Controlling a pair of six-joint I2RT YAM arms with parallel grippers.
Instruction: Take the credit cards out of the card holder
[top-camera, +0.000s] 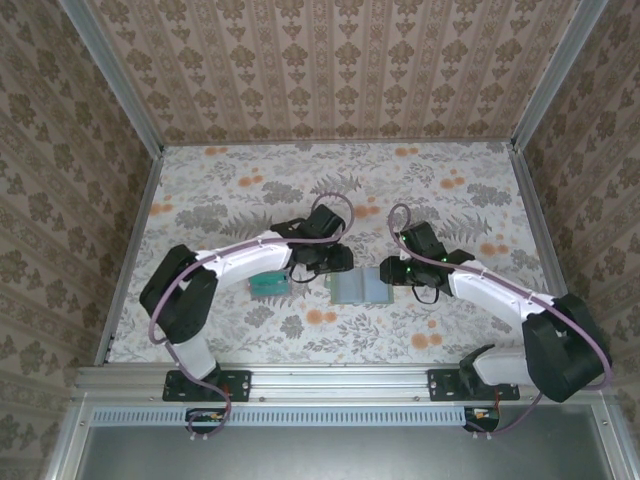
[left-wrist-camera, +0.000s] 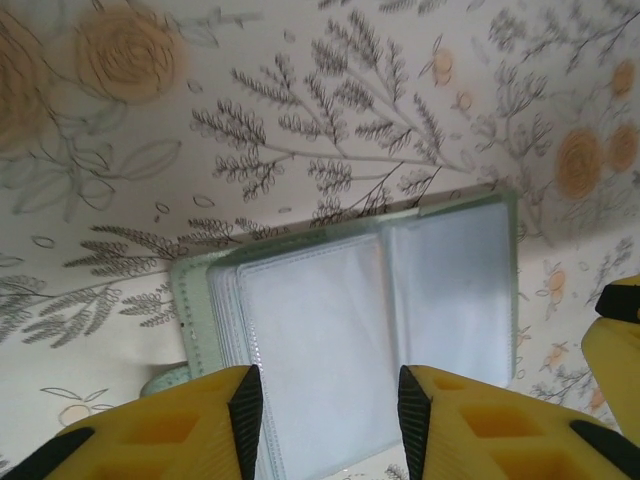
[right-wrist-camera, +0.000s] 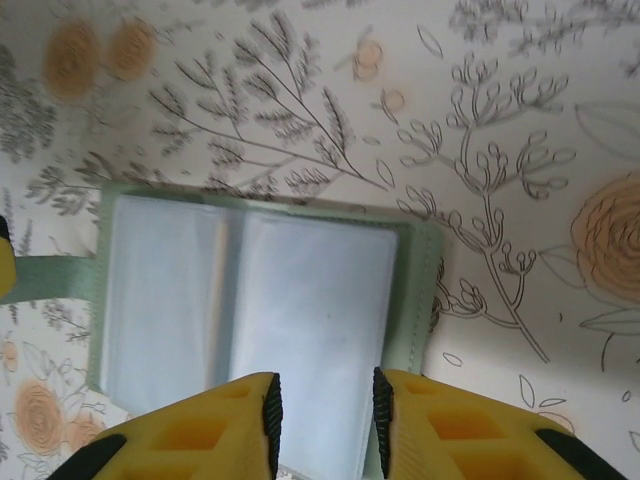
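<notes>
Work surface: table (top-camera: 230, 200) covered with a matt cloth, printed with grey fern sprays and orange blooms. Enclosed on three sides by walls (top-camera: 330, 70) in a brown damask pattern, framed by bare aluminium rails (top-camera: 340, 382) along the near edge and up the corners.

Card holder (top-camera: 358, 288): lying open and flat at mid-table, between the two wrists. Bifold and rectangular with rounded corners. Dull grey-green cover with a stitched border. Inside, glossy clear sleeves of bluish-grey cast, stacked several deep on one panel, edges stepped as seen from the left wrist (left-wrist-camera: 370, 300). Central fold running upright as seen from the right wrist (right-wrist-camera: 250, 300), with a narrow green strap (right-wrist-camera: 50, 276) leading off the left side.

Credit cards (top-camera: 268, 284): small stacked pile in teal and pale green, thin and hard-edged, resting on the cloth just left of the holder and apart from it, beside the left forearm.

Clearance: broad open cloth beyond the holder toward the far wall, a narrower strip toward the near rail.

Left gripper (left-wrist-camera: 325, 410): yellow moulded fingers with black ribbed pads, poised over one panel of the holder, pads apart, closing, sleeve visible through the gap.

Right gripper (right-wrist-camera: 325, 415): same build, over the opposite panel, pads parted by a narrower gap, nothing between them; contact with the cover edge possible but hidden at the picture's lower border
</notes>
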